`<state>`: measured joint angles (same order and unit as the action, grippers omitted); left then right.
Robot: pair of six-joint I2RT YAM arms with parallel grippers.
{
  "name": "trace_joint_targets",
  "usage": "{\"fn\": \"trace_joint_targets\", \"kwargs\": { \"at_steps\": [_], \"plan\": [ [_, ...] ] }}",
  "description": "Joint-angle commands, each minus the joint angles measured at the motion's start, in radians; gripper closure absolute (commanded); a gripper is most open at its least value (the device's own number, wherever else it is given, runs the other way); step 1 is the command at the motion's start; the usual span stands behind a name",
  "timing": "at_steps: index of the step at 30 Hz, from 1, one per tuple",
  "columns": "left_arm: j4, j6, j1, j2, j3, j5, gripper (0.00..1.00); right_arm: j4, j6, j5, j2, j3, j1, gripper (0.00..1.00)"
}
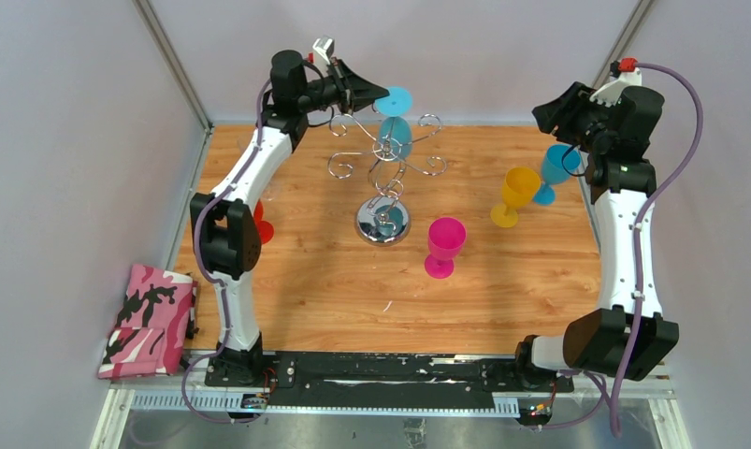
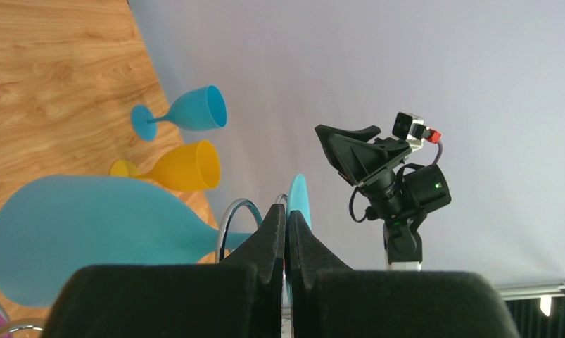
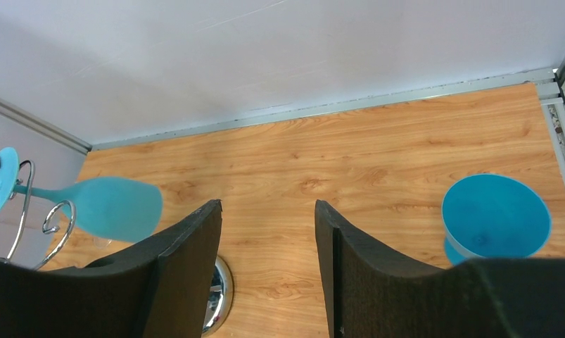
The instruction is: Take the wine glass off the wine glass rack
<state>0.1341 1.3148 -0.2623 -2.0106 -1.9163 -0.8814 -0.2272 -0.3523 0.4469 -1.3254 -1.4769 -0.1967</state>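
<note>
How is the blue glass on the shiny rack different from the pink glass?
The turquoise wine glass hangs on the wine glass rack, foot above bowl; the pink glass stands upright on the table. The left gripper pinches the turquoise glass's foot; nothing touches the pink glass. One is turquoise, the other pink. Both have the same stemmed goblet shape.

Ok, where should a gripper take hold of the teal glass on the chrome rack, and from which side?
Grip the teal glass by its flat foot, edge-on from the left arm's side: the thin disc stands clear of the rack's scrolls, the bowl sits among them. The left gripper is shut there now.
</note>
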Motion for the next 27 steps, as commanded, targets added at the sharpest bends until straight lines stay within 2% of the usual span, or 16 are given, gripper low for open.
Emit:
{"fn": "trace_joint_targets", "kwargs": {
  "at_steps": [1,27],
  "plan": [
    [0.009,-0.016,0.004,0.030,0.014,-0.038,1.00,0.028,-0.016,0.028,-0.002,0.016,0.007,0.44],
    [0.015,-0.162,0.120,0.112,0.123,-0.066,1.00,0.047,-0.037,0.085,-0.056,0.010,0.002,0.43]
  ]
}}
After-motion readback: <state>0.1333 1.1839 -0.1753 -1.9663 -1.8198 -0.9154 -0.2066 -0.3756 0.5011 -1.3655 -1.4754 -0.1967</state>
